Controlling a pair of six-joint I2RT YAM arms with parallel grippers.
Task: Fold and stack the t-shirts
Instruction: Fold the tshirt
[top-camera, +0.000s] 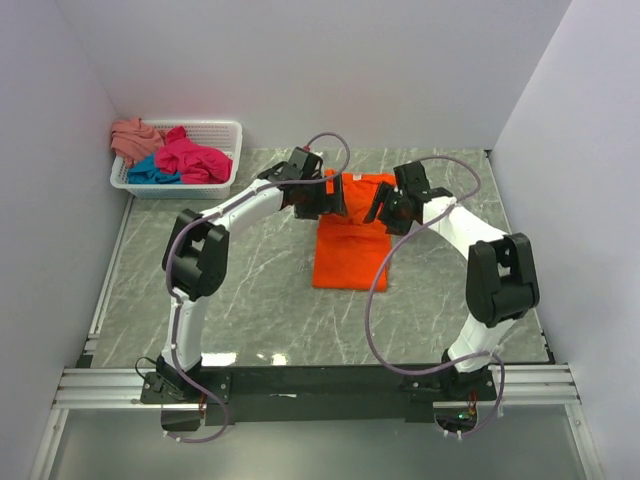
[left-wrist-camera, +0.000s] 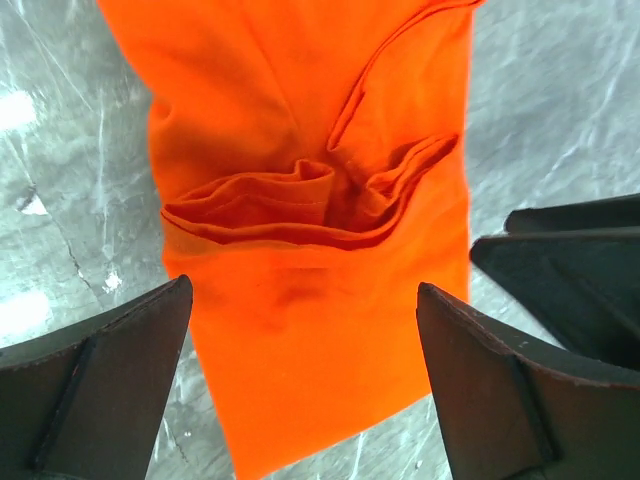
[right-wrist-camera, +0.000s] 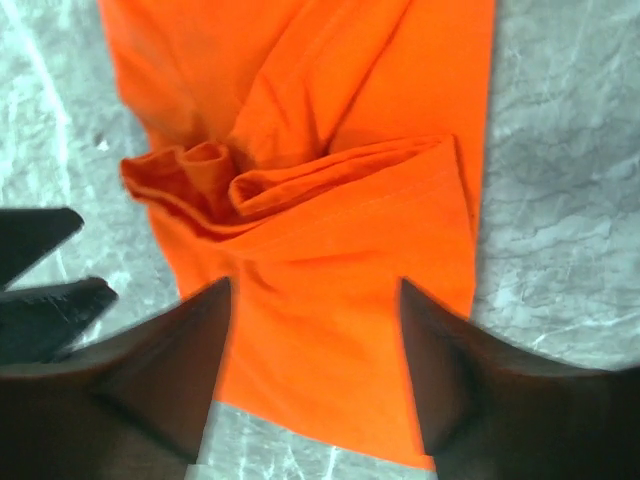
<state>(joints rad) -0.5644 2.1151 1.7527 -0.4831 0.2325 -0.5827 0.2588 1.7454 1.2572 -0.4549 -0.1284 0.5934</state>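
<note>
Marble tabletop (top-camera: 250, 300): one orange t-shirt (top-camera: 350, 255), left claw (left-wrist-camera: 305, 290) and right claw (right-wrist-camera: 315, 285) released, three t-shirts (top-camera: 170, 155) in basket (top-camera: 225, 125).

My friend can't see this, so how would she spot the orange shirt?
Find the grey marbled table; near its middle lies the orange t-shirt, folded into a long strip. It alone lies flat on the table, while the other shirts sit heaped in the white basket at the far left corner.
</note>
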